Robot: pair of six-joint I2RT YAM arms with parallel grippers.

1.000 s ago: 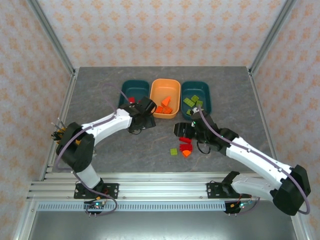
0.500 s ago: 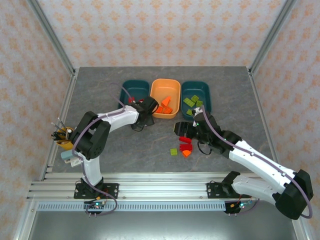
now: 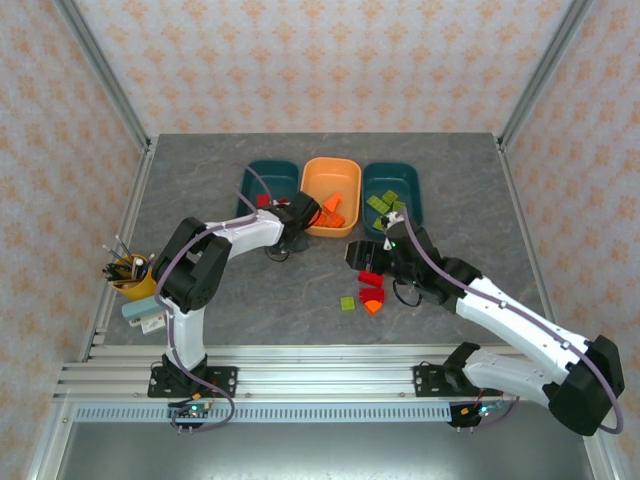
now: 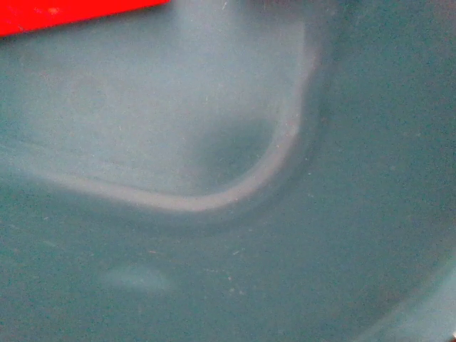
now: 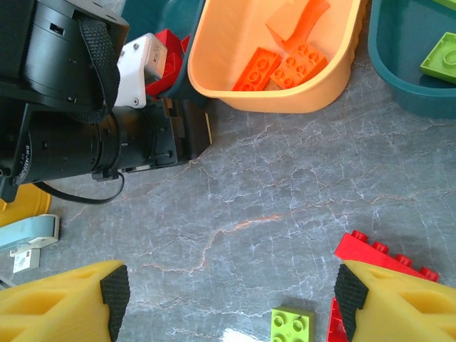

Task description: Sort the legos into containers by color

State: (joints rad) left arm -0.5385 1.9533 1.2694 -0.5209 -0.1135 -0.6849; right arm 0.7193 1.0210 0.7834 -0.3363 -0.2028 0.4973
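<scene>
Three trays stand in a row at the back: a teal tray [image 3: 262, 178] with a red brick [image 3: 263, 200], the orange tray [image 3: 332, 170] with orange bricks [image 5: 278, 60], and a second teal tray [image 3: 410, 180] with yellow-green bricks [image 3: 385, 203]. My left gripper [image 3: 300, 212] hovers at the first teal tray's near right corner; the left wrist view is a blurred close-up of that tray [image 4: 249, 235] and a red brick [image 4: 64, 11]. My right gripper [image 5: 231, 299] is open over bare table. A yellow-green brick [image 5: 292, 324] lies by its right finger [image 5: 349, 292], with a red brick [image 5: 385, 260] beyond.
More loose bricks lie on the grey table: another red one [image 3: 372, 294] and an orange wedge [image 3: 373, 307]. A cup of pens [image 3: 128, 272] and a light-blue block [image 3: 140, 312] sit at the left edge. The left arm's black wrist [image 5: 78, 142] lies close to the right gripper.
The left arm's elbow has folded in toward the trays, and its gripper has edged right along the teal tray. The right gripper has crept slightly toward the back.
</scene>
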